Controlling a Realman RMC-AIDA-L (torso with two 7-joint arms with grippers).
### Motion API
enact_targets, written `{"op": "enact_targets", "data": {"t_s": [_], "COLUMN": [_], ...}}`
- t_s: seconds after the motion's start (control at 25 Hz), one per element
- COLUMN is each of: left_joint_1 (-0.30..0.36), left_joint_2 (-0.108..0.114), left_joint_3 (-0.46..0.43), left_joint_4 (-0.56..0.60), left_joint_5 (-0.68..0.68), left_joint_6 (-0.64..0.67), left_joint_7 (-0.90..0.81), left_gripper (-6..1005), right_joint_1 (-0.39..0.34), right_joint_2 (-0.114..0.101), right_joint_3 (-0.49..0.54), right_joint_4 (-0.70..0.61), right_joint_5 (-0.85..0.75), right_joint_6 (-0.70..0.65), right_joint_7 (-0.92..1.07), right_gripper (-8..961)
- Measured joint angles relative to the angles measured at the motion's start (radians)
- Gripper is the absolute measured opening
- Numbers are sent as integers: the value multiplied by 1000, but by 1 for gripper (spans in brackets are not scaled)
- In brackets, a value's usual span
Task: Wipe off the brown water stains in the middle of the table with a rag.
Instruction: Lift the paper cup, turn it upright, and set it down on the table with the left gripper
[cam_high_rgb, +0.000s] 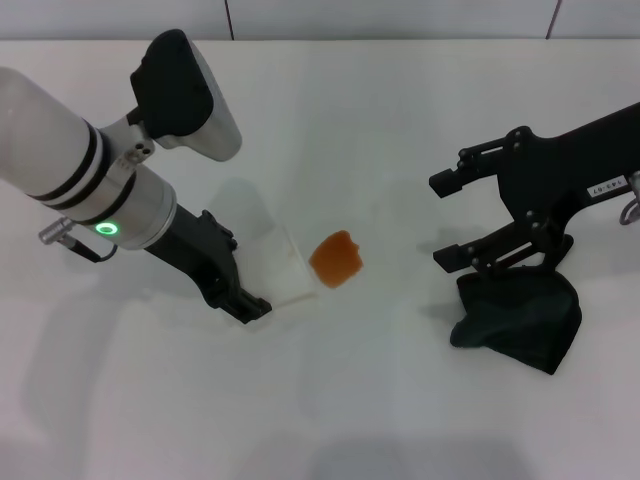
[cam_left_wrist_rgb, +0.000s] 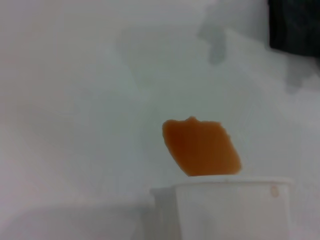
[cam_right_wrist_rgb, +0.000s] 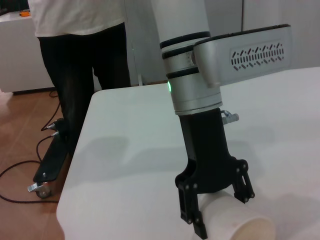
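Note:
The brown water stain (cam_high_rgb: 337, 258) is a small glossy orange-brown blob in the middle of the white table (cam_high_rgb: 360, 400); the left wrist view shows the stain (cam_left_wrist_rgb: 202, 149) just beyond the cup's rim. The black-green rag (cam_high_rgb: 520, 315) lies bunched on the table to the stain's right. My right gripper (cam_high_rgb: 443, 220) stands open well above the table by the rag, with nothing between its fingers. My left gripper (cam_high_rgb: 258, 290) is shut on a tilted white paper cup (cam_high_rgb: 275, 265) just left of the stain. The right wrist view shows the left gripper (cam_right_wrist_rgb: 220, 207) on the cup (cam_right_wrist_rgb: 245, 227).
A person in dark trousers (cam_right_wrist_rgb: 80, 60) stands at the table's edge on the left arm's side, with cables and a wheeled base (cam_right_wrist_rgb: 47, 170) on the floor there. The rag's dark corner (cam_left_wrist_rgb: 295, 25) shows in the left wrist view.

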Motion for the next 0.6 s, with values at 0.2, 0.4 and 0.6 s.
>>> {"op": "enact_targets", "data": {"t_s": [0.2,0.4,0.6], "left_joint_1": [3,94,223], "left_joint_2": [-1,2,3], "left_joint_3": [0,-16,-74], "left_joint_4": [18,143,211], "left_joint_5": [-8,-102,-305], "left_joint_6": [-3,-35,-116], "left_joint_7": [0,51,246], "left_gripper": [736,657,628], "right_joint_1": [0,1,5], "right_joint_2": [-1,-4,-6], "right_joint_3": [-1,0,4], "right_joint_4": [0,-3,-4], "right_joint_5": [0,-1,0], "right_joint_6": [1,2,5], "right_joint_7": [0,-1,-4], "right_gripper": [818,817,816]}}
